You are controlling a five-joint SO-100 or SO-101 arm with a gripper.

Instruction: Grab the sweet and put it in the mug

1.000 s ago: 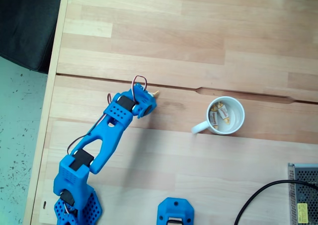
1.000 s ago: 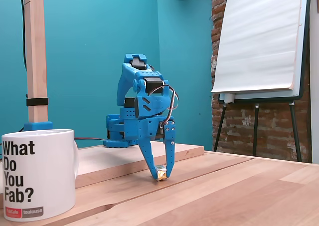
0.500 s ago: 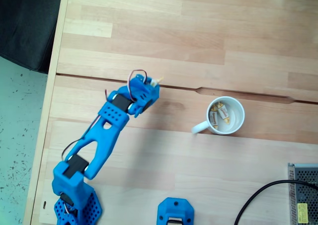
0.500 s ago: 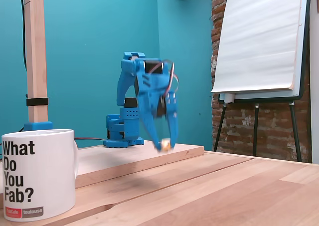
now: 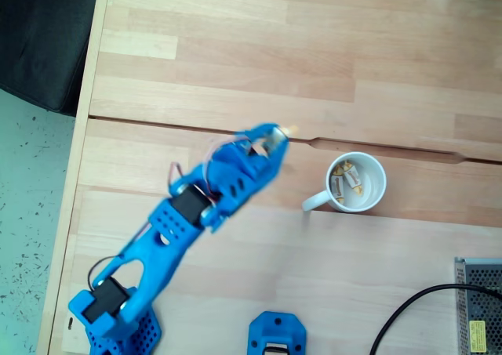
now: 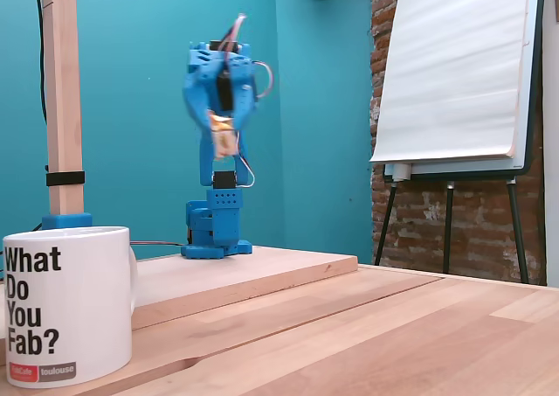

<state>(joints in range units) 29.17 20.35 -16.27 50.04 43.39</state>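
Note:
In a fixed view from above, the white mug (image 5: 377,184) stands right of centre with its handle toward the lower left, and two wrapped sweets (image 5: 345,181) lie inside it. My blue gripper (image 5: 284,132) is blurred, up in the air left of the mug, shut on the sweet (image 5: 292,128), whose yellowish end sticks out at the tip. In a fixed view from the side, the gripper (image 6: 224,138) is raised high above the table with the sweet (image 6: 224,134) between its fingers. The mug (image 6: 65,304), printed "What Do You Fab?", stands at the near left.
A grey metal box (image 5: 478,302) with a black cable (image 5: 408,312) sits at the lower right, and a blue printed part (image 5: 276,331) at the bottom edge. The arm's base stands on a raised wooden board (image 6: 227,269). A wooden post (image 6: 61,99) rises behind the mug.
The gripper has lifted the sweet off the table, risen high and swung right toward the mug in the view from above. The mug has not moved.

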